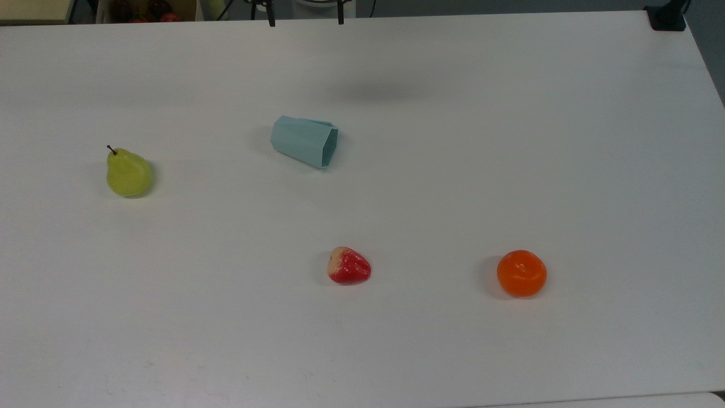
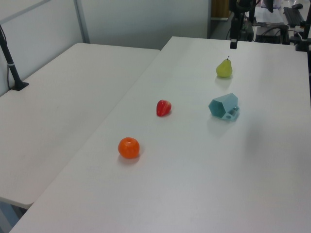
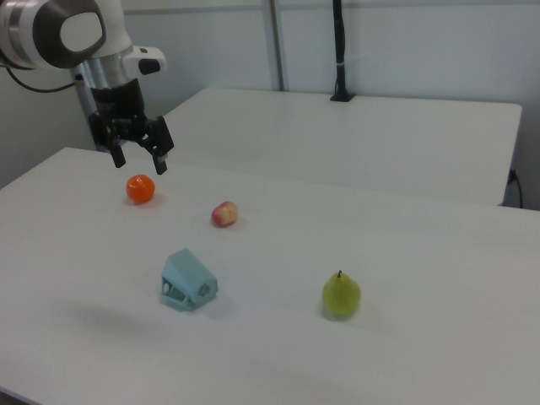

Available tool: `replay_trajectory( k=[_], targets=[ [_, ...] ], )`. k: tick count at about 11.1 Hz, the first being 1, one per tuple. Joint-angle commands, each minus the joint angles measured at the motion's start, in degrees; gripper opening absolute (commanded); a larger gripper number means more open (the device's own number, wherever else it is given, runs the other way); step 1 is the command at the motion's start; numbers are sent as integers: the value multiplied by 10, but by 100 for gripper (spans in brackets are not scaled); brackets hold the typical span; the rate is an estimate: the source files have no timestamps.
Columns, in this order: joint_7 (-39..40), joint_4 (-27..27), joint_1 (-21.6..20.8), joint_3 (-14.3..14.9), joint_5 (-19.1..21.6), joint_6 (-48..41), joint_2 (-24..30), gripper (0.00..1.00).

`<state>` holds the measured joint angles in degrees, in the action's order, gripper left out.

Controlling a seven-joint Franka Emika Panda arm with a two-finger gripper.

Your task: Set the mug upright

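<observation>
The pale blue faceted tapered mug (image 1: pixel 304 141) lies on its side on the white surface (image 1: pixel 510 141), between the green pear (image 1: pixel 128 173) and the red strawberry-like fruit (image 1: pixel 349 266), so nothing of the task looks done. The black two-finger gripper (image 3: pixel 135 148) hangs in the air well apart from it, jaws spread and holding nothing. Approach, grasp and tipping upright all remain.
</observation>
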<state>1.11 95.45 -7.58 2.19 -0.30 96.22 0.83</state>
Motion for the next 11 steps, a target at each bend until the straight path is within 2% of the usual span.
replay_trajectory(
  k=[1,2,3,5,8,11],
  targets=[
    [1,13,-14,7,-8,-1,0,100],
    [-7,14,-16,5,-11,0,-7,99],
    [-36,13,-18,4,-26,1,-19,94],
    [-118,14,-49,2,-103,3,-51,100],
    [-159,14,-84,2,-187,1,-110,100],
    [-233,13,-109,2,-239,6,-180,100]
  ],
)
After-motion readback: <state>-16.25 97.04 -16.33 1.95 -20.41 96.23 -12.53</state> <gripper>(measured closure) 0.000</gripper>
